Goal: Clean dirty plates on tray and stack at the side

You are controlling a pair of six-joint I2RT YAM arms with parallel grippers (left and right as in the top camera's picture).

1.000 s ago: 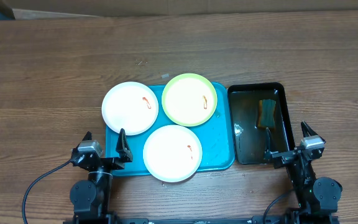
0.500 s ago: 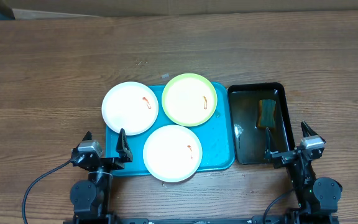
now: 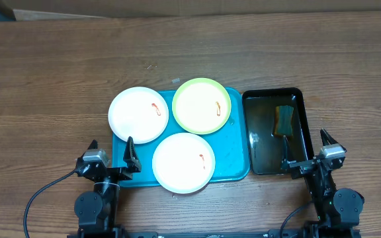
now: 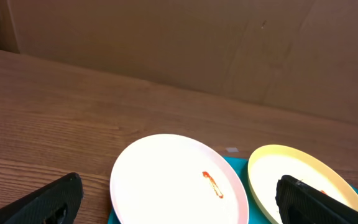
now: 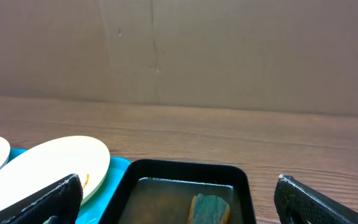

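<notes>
Nearest to me, my left gripper [image 3: 110, 143] and my right gripper [image 3: 305, 147] sit at the table's near edge. Both have their jaws spread wide and hold nothing. In each wrist view my 2 fingers frame the scene from the bottom corners with a broad gap between them.

Just beyond the left gripper lies the tray [image 3: 234, 166]. The closest white plate [image 3: 183, 162] overhangs its near rim and carries a small red smear. Ahead of my right gripper is the black tub [image 3: 297, 94], which holds murky water and a sponge [image 3: 284, 120] lying untouched in it.

Further out, the second white plate [image 3: 138, 114] hangs over the tray's left rim, and the yellow-green plate [image 3: 202, 106] sits at its far side. Each of them has its own smear.

I judge the task unstarted. All 3 plates are dirty and on the tray, none is stacked at the side, and the sponge has not yet been picked up. Fetching the sponge looks like the first step.

Compared with a second ago, nothing differs. The arms, plates and sponge all sit exactly as they did.
</notes>
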